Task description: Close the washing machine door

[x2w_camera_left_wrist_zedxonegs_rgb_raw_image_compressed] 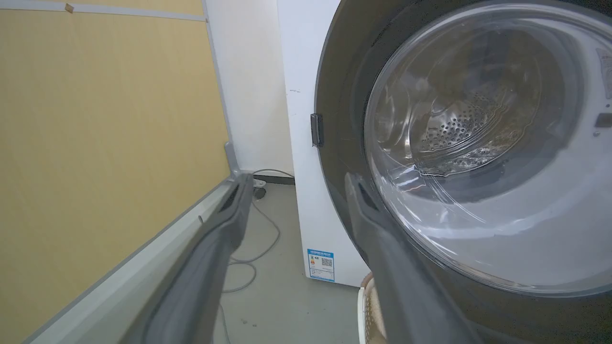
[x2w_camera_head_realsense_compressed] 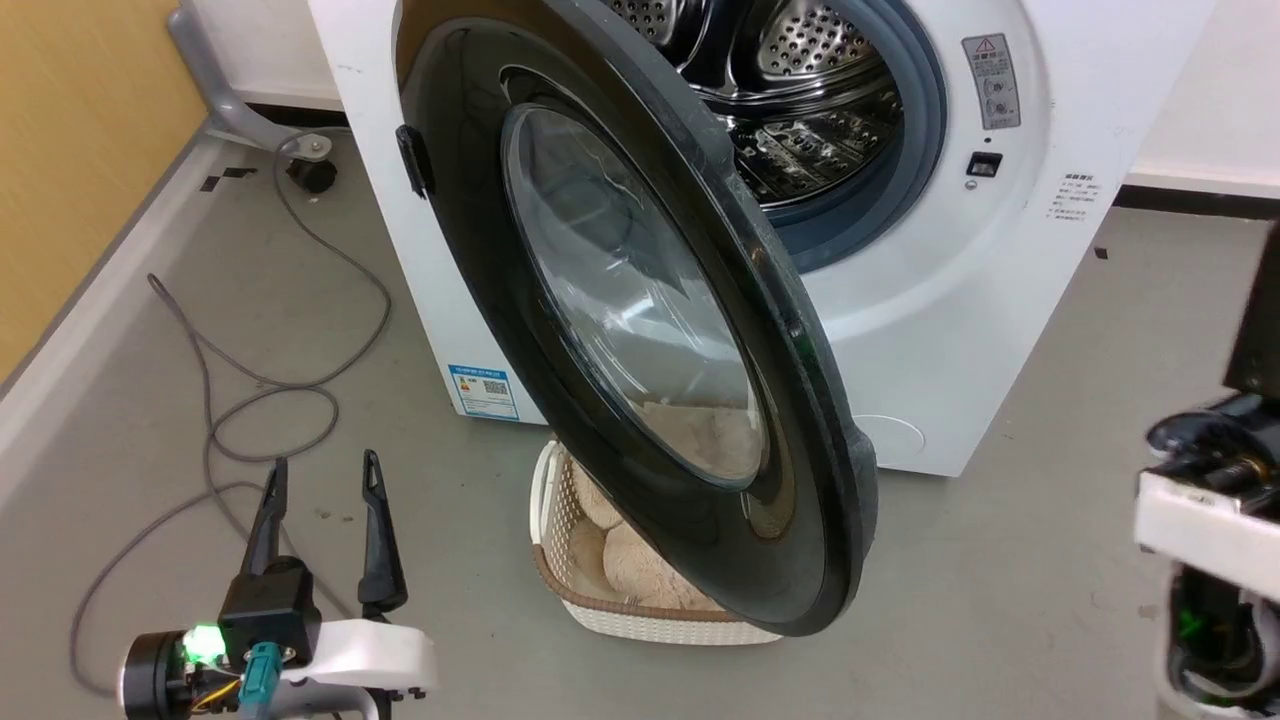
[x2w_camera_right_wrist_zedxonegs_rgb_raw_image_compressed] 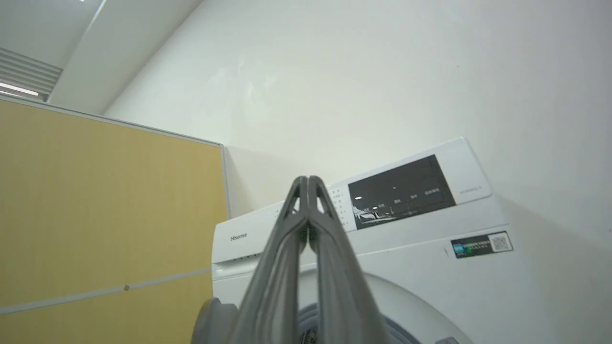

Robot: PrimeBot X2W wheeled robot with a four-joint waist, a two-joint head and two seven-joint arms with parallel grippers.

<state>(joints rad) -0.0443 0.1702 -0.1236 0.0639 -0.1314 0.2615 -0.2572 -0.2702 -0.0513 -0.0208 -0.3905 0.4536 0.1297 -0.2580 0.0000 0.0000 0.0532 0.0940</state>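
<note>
Glossy-black, the washing machine door [x2w_camera_head_realsense_compressed: 640, 330] hangs wide open from the washing machine [x2w_camera_head_realsense_compressed: 960, 300], closing not yet begun; left gripper [x2w_camera_head_realsense_compressed: 325, 460] hovers nearby, fingers spread and empty, right gripper [x2w_camera_right_wrist_zedxonegs_rgb_raw_image_compressed: 308, 179] pinched together.

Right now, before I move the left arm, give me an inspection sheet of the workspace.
Surface: grey floor, a few small marks.
Job's things: door wide open, swung out over the basket; washer with its drum exposed.
Clutter: white basket on the floor under the door, plush inside.
Tools: left tool open, empty, low and left of the door, apart from it; right tool shut, empty, aimed up at the control panel.
Cables: grey cable looped on the floor left of the washer, just beyond the left tool.
Surroundings: yellow panel at left, white wall behind the washer.
</note>
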